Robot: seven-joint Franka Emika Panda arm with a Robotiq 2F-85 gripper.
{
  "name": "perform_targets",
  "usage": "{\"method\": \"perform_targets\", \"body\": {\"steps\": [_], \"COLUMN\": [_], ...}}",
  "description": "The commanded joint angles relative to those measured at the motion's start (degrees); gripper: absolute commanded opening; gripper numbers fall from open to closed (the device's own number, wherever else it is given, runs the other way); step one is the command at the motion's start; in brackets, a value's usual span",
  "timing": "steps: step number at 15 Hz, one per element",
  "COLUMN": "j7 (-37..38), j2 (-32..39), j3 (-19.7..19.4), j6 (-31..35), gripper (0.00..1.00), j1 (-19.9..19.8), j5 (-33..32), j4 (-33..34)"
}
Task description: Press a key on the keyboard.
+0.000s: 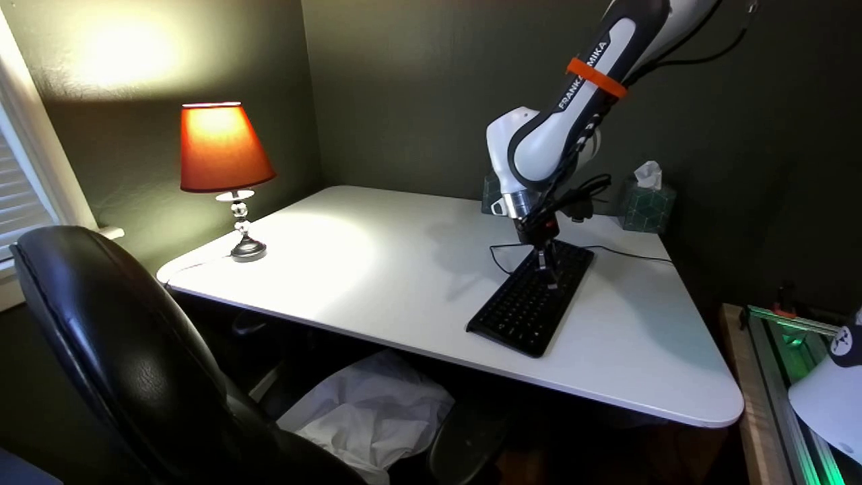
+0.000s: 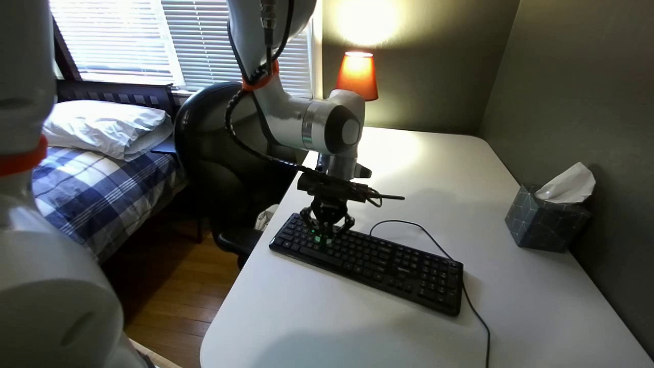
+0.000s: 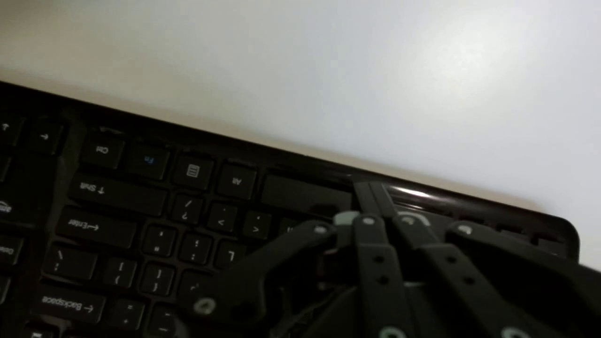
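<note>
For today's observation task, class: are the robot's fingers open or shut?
Shut: in the wrist view the fingers meet at their tips.

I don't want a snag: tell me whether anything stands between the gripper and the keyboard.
Nothing visible does. The gripper, its jaws together, is right over the keyboard; what shows of the black cable lies past the keyboard's edges, not between them. Whether the gripper already touches it, I cannot tell.

The keyboard (image 3: 188, 206) looks plastic, glossy-rimmed with matt keys (image 3: 117, 193), the desktop (image 1: 404, 256) smooth, the chair (image 1: 128, 350) glossy and leathery.
</note>
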Motion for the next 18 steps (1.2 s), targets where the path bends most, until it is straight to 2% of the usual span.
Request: {"method": "perform_targets", "body": {"steps": [1, 18], "j7": [-1.7, -1.0], "j2": [1.7, 4.9], "j3": [0.8, 1.4], "j6": [-1.0, -0.8], "gripper": [0.0, 0.0], "j1": [-0.5, -0.4], "j5": [1.5, 2.1], "j4": [1.6, 5.0]}}
